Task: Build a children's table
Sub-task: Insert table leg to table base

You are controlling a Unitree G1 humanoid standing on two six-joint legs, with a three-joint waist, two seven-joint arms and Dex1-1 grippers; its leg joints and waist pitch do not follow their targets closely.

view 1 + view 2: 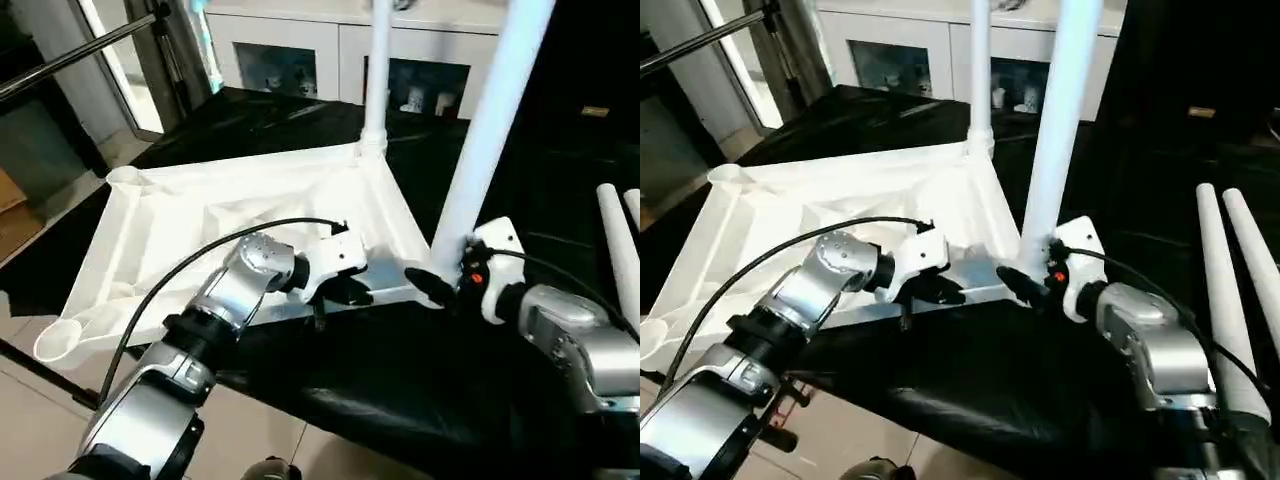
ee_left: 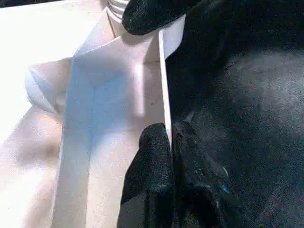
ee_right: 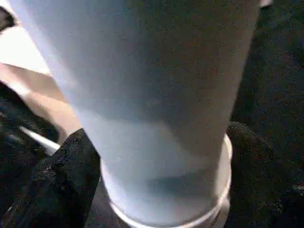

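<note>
Nothing readable here as far as I can tell: no words, brand marks, numbers or signs on anything in these shots.

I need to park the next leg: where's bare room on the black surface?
Free: the black cloth in front of the tabletop rim. Crowded: the near corner, where the left gripper pinches the rim and the right gripper straddles the standing leg; spare legs fill the right edge.
</note>
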